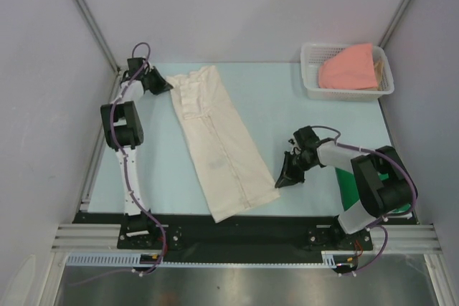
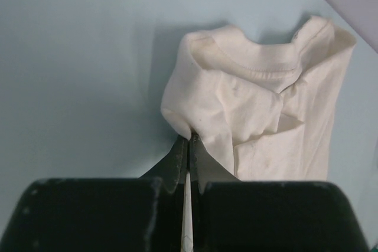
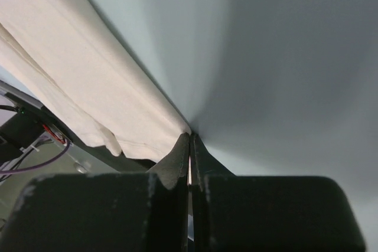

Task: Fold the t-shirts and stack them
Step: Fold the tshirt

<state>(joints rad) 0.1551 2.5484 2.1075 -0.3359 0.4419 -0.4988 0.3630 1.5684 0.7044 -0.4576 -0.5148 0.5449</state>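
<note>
Pale blue-green table (image 1: 287,98), grey-white walls (image 1: 215,5); white lattice basket (image 1: 313,85) at 2 o'clock holds salmon-pink t-shirt (image 1: 348,68); dark green t-shirt (image 1: 347,193) at 4 o'clock, under right arm (image 1: 373,177). Cream-white t-shirt (image 1: 219,141), a long folded strip, lies centre, 11 to 6 o'clock. Left gripper (image 2: 189,141) clamped on its collar-end corner, right gripper (image 3: 189,137) on its hem corner.

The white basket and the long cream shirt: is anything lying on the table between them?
Nothing. The top external view shows only bare table between the cream shirt and the basket.
</note>
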